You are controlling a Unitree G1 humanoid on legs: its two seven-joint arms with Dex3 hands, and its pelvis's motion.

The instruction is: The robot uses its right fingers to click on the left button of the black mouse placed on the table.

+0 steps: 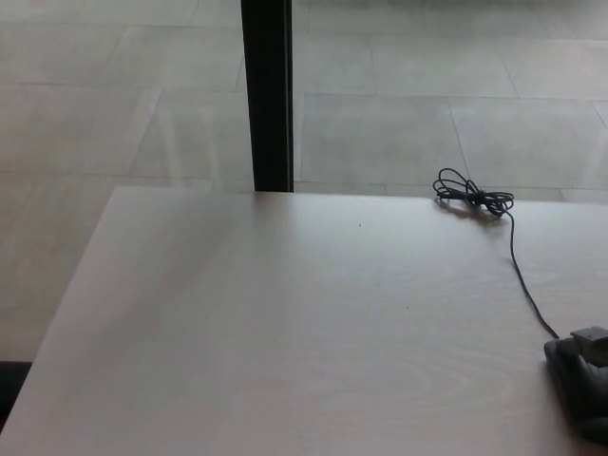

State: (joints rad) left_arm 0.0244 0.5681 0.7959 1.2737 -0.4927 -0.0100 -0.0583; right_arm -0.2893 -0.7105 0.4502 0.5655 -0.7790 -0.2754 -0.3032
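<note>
Black mouse (573,380) sits at the far right edge of the pale wood table (285,332), low in the view, partly cut off by the picture's right border. A small grey-black piece of the right hand (591,338) shows at the mouse's front end, on top of it or touching it near where the cable leaves; only that bit is in view, so cannot tell if the fingers are spread or closed, or which button they sit over. The dark shapes of mouse and hand blur together at the frame edge.

Thin black cable (521,275) runs from the mouse front up and away across the table to a tangled coil (472,198) near the far table edge, well apart from the mouse.

Left hand does not show anywhere.

Behind the table, a black vertical post (268,95) stands upright, meeting the far edge left of centre. Grey tiled floor (427,114) beyond. A dark corner shows at bottom left, off the table.
</note>
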